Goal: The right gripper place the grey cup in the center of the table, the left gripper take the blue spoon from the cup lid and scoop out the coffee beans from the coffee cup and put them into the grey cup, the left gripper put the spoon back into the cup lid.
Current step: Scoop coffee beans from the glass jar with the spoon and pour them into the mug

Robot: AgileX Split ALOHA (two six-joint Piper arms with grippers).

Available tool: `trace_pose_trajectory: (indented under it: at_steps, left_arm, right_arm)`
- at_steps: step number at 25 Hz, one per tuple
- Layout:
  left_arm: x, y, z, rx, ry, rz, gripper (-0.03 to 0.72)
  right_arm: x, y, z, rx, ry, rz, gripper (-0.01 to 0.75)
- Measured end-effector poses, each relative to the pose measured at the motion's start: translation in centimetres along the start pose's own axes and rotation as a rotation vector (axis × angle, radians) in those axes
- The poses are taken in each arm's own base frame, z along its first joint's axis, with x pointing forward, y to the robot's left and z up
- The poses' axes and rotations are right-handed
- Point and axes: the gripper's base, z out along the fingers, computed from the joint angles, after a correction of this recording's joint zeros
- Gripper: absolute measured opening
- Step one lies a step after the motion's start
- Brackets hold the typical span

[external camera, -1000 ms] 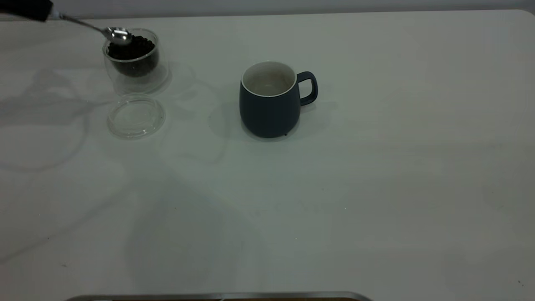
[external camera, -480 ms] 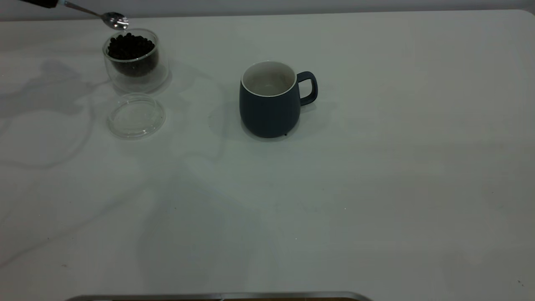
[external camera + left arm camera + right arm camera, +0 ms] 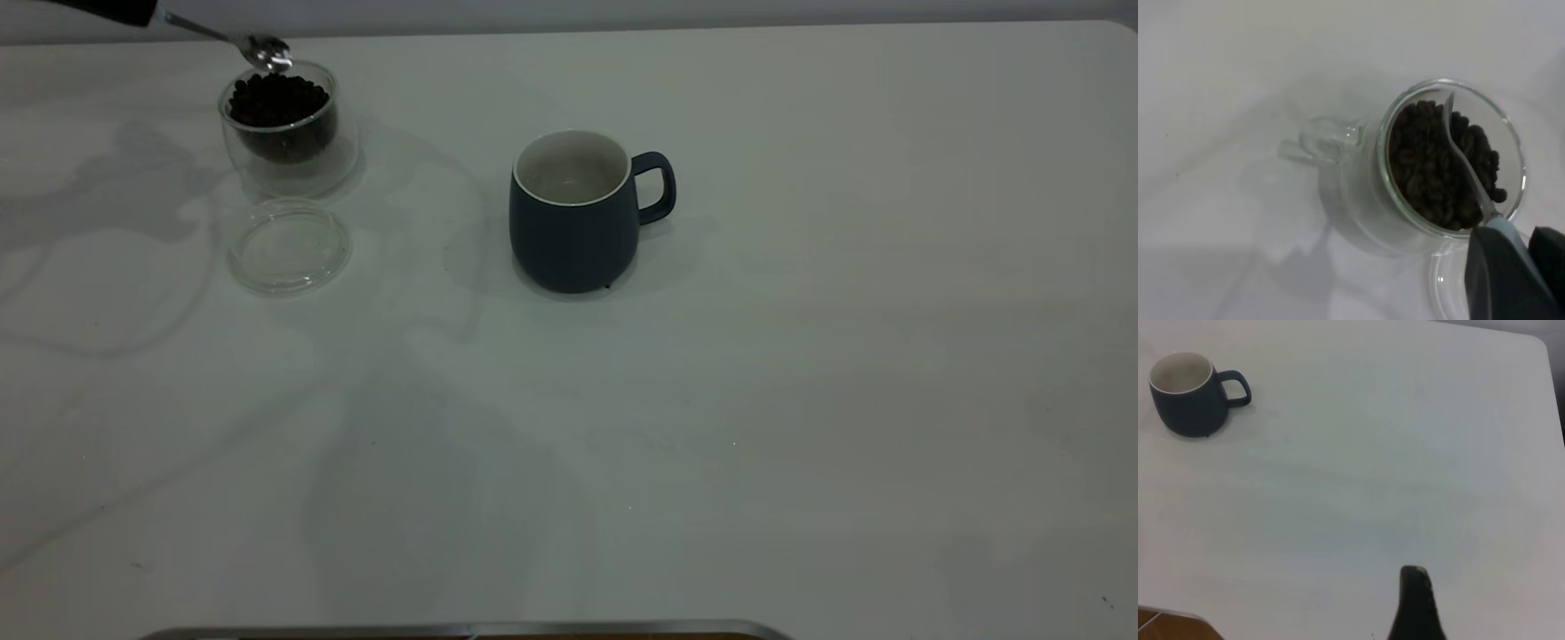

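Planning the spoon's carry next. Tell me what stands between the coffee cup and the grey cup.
Nothing visible does. The stretch of table between the coffee cup and the grey cup is bare. The cup lid lies nearer the camera, off that line.

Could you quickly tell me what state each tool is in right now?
Left tool: shut on the blue spoon above the coffee cup.
Right tool: open, holding nothing.

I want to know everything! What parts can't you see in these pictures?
- Left gripper: exterior view's top edge cuts it; wrist view shows only its tip.
- Blue spoon: too small to tell whether its bowl holds coffee beans.
- Right gripper: only one dark finger shows, in its wrist view.
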Motion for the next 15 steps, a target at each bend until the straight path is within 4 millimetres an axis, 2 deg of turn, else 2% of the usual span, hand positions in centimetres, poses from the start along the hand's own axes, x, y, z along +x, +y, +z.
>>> trace_pose_trajectory:
  at_steps: [11, 15]
  left_arm:
    - [1.9, 1.0, 2.4, 0.009, 0.017, 0.016, 0.121]
    - [2.0, 1.1, 2.6, 0.014, 0.013, -0.007, 0.121]
  right_arm:
    - [0.0, 0.0, 0.0, -0.001, 0.000, 0.000, 0.590]
    - [0.0, 0.0, 0.0, -0.001, 0.000, 0.000, 0.590]
